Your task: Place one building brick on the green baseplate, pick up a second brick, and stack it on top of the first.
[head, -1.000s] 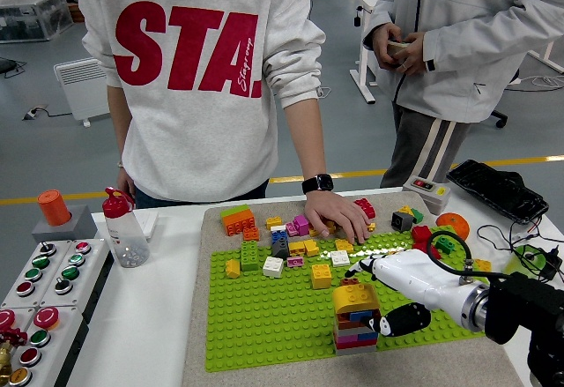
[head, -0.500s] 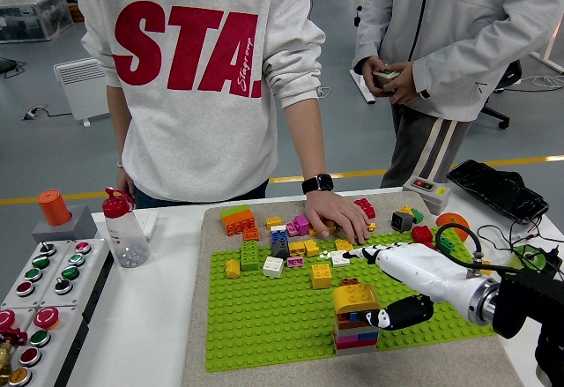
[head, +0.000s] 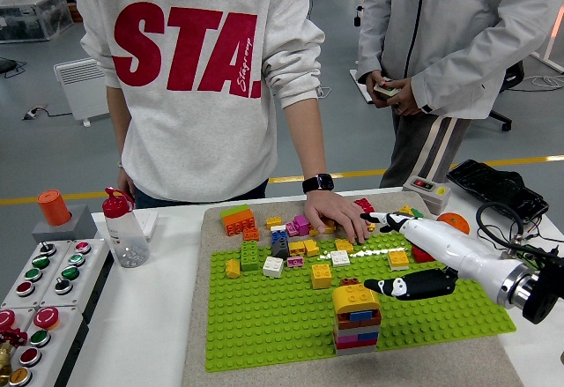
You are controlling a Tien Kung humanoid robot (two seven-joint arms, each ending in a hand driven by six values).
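A stack of bricks [head: 356,318] topped by a yellow brick stands pressed onto the green baseplate [head: 264,325], near its front edge. The right hand [head: 407,255] hovers beside it to the right, fingers spread and nothing gripped. Loose bricks [head: 295,248] lie along the baseplate's far edge, where a person's hand [head: 339,215] rests on the pile. For the next pick, a brick well apart from that hand is best chosen, gripped squarely on opposite sides, then lowered with studs aligned and pressed straight down. The left hand is not seen.
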